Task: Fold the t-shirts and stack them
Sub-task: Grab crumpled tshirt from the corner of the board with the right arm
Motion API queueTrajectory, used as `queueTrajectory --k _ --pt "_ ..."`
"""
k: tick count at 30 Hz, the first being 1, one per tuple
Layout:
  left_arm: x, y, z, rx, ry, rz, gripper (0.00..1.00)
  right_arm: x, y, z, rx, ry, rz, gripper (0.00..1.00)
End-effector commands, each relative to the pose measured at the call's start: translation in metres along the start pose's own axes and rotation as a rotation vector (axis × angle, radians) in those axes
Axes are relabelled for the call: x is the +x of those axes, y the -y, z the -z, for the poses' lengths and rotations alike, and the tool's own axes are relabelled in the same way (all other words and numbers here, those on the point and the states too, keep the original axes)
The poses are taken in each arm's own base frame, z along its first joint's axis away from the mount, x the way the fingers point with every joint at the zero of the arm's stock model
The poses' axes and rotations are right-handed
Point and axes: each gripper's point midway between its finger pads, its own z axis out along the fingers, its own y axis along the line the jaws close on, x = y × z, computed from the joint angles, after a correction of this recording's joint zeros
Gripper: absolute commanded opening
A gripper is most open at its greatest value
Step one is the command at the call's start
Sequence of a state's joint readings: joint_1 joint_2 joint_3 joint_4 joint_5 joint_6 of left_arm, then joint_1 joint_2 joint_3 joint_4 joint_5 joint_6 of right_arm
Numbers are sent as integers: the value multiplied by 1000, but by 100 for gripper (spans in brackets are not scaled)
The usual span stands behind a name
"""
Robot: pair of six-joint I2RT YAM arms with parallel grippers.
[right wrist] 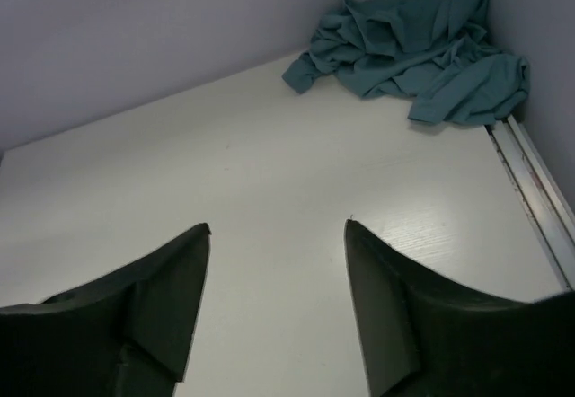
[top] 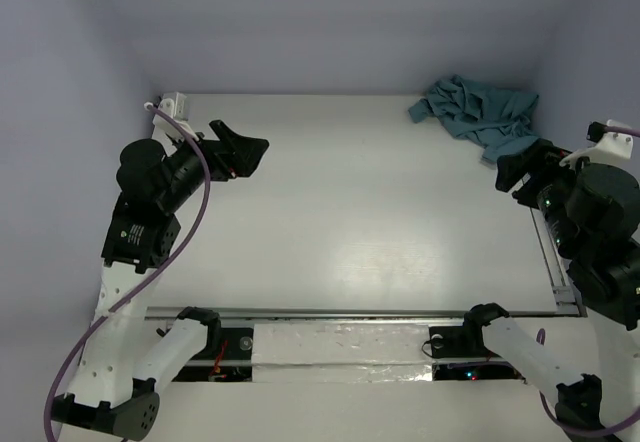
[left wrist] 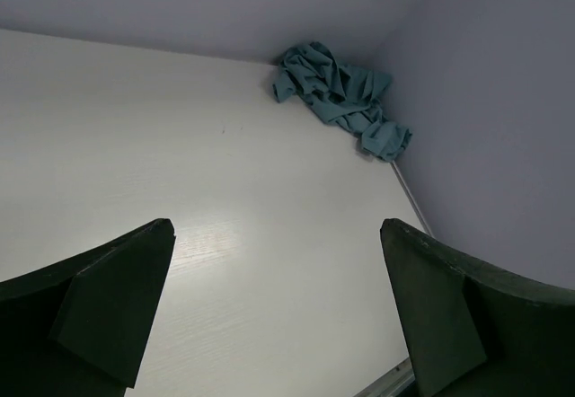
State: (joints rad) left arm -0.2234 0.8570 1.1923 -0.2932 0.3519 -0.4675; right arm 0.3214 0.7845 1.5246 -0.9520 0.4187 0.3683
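Note:
A teal-blue t-shirt point(top: 480, 112) lies crumpled in a heap at the table's far right corner, against the wall. It also shows in the left wrist view point(left wrist: 343, 93) and in the right wrist view point(right wrist: 418, 51). My left gripper point(top: 243, 149) is open and empty above the far left of the table, far from the shirt. My right gripper point(top: 520, 170) is open and empty at the right edge, a short way in front of the shirt. In the wrist views both grippers point(left wrist: 277, 226) point(right wrist: 277, 226) have their jaws spread over bare table.
The white table point(top: 360, 212) is walled at the back and both sides. A metal rail point(top: 555, 262) runs along its right edge and another point(top: 350, 313) along its front edge. The small white fixture point(top: 172, 102) seen near the far left corner is the camera mount on my left arm.

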Motion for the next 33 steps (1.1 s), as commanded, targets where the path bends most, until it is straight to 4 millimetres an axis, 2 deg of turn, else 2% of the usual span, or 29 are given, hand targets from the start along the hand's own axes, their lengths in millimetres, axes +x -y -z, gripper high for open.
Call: queueTrajectory --k 1,3,4,7,8,9,10,11,14,15,16,17,18,19,20,21,22,23,24,25,27,28,29,31,32,33 --pt "-29 28 11 90 83 -61 99 -20 -1 5 -4 69 -20 76" --pt "-33 32 10 101 88 -58 99 -20 -2 -1 -4 74 6 69" --pt "-35 34 10 115 92 -61 99 -12 -1 -10 17 50 26 46" --pt "-31 34 8 123 84 -43 99 1 7 -29 90 15 80 1" --pt "-28 33 7 128 78 -36 99 12 8 -42 112 -9 98 0" --pt "-27 33 7 128 77 -35 98 17 9 -49 125 -16 103 0" --pt "-26 33 8 127 78 -34 89 21 9 -55 135 -16 104 0" --pt "-26 33 9 128 80 -36 60 30 8 -67 147 -22 109 0" --pt "-23 27 10 90 74 -31 0 36 10 -89 182 -17 110 0" --pt "-19 24 9 83 65 -28 0 46 20 -107 230 -51 109 0" --pt "-16 20 9 68 64 -28 0 53 19 -120 214 -83 91 0" --pt "-4 11 7 51 45 -24 0 55 20 -135 211 -87 53 0" --pt "5 6 6 43 28 -26 0 77 33 -162 246 -151 20 0" --pt "15 -5 4 6 14 -23 0 88 33 -176 242 -177 13 0" --pt "24 -13 6 -15 1 -26 0 90 38 -193 261 -164 1 0" --pt "46 -27 4 -46 -43 -12 0 97 46 -208 292 -182 -29 0" --pt "56 -33 4 -55 -62 -5 0 110 65 -234 332 -232 -61 0" --pt "64 -36 8 -59 -68 1 0 113 74 -249 349 -240 -106 0" --pt "81 -46 9 -77 -99 19 0 115 84 -263 368 -242 -169 0" --pt "89 -50 10 -88 -111 24 0 125 112 -285 435 -256 -200 2" --pt "104 -59 15 -110 -130 36 0 129 140 -310 501 -238 -256 20" --pt "110 -62 17 -116 -147 38 0 134 155 -320 528 -241 -267 48" --pt "113 -64 19 -128 -154 33 1 143 184 -335 583 -258 -286 59" --pt "118 -72 22 -162 -172 18 9 156 204 -349 588 -301 -331 69" --pt "119 -74 23 -169 -177 13 19 165 226 -360 612 -325 -359 69" --pt "123 -77 24 -181 -186 13 23 173 230 -366 597 -350 -376 69"
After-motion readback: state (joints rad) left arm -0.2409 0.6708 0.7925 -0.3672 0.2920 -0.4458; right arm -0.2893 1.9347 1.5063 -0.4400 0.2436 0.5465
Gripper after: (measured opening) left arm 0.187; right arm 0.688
